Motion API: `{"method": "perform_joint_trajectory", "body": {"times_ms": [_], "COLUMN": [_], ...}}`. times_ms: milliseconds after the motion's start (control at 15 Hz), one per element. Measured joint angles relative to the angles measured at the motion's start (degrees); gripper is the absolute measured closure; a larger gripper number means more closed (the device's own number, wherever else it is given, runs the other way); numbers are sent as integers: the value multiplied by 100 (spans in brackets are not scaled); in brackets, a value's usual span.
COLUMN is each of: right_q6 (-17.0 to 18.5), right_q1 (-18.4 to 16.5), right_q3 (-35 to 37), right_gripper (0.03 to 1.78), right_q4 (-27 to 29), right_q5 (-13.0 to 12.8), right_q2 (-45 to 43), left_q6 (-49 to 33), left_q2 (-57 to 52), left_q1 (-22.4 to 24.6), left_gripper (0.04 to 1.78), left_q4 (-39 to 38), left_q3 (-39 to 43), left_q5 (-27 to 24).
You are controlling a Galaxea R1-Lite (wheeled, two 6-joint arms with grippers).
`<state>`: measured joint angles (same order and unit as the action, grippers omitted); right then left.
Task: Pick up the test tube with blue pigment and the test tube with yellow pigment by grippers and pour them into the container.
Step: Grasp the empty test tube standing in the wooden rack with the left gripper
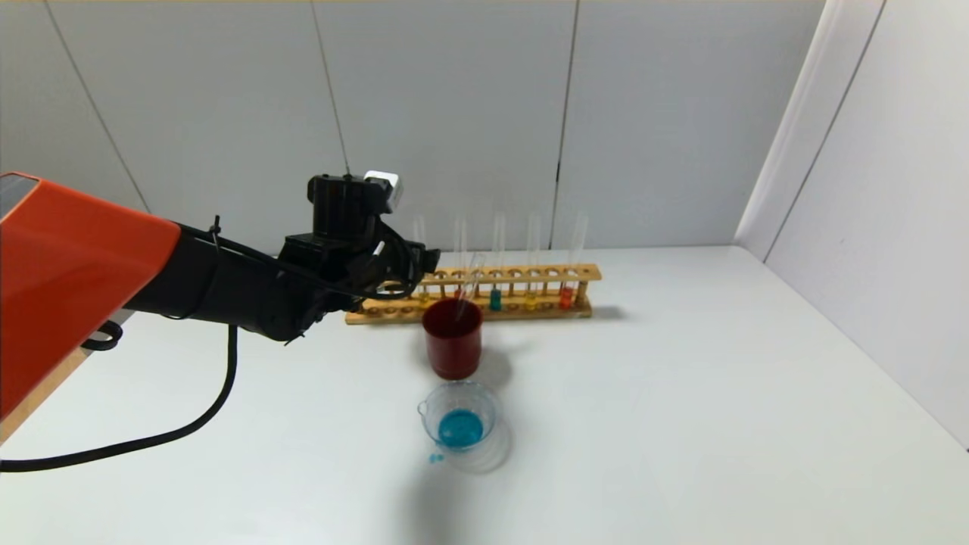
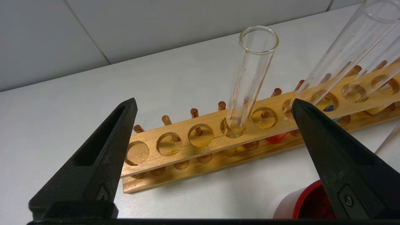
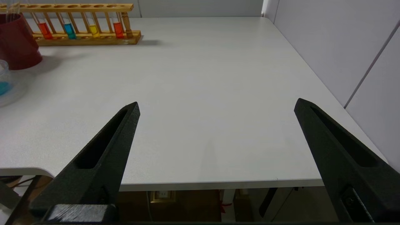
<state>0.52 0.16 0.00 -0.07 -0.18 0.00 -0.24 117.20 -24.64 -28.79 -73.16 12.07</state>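
The left gripper [image 1: 421, 261] hides the rack's [image 1: 530, 274] near end in the head view; whether the tube [image 2: 250, 81] ahead of its fingers holds any liquid is too faint to tell; a second tube [image 2: 347, 53] beside its far finger is cut off at the top edge; the red cup [image 2: 300, 203] below is half cut off; the beaker [image 3: 4, 84], well off from the right gripper [image 3: 215, 107], is cropped too.

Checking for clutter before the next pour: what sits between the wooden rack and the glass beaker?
In the head view, only the red cup stands between the rack and the beaker, holding an emptied tube.
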Motion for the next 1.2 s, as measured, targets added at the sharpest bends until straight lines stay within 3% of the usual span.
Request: {"method": "perform_joint_trajectory", "body": {"times_ms": [867, 1000, 1200], "right_q6": [0, 0, 0], "right_q1": [0, 0, 0], "right_q3": [0, 0, 0], "right_gripper": [8, 8, 8], "right_q4": [0, 0, 0], "right_q5": [0, 0, 0], "right_q2": [0, 0, 0], "left_q6": [-112, -112, -133], "left_q2": [258, 273, 302], "left_q1": [20, 22, 26], "left_gripper": [9, 19, 54], "left_q4": [2, 5, 7], "left_q3": [-154, -162, -156], "left_q5": [-28, -28, -13]}}
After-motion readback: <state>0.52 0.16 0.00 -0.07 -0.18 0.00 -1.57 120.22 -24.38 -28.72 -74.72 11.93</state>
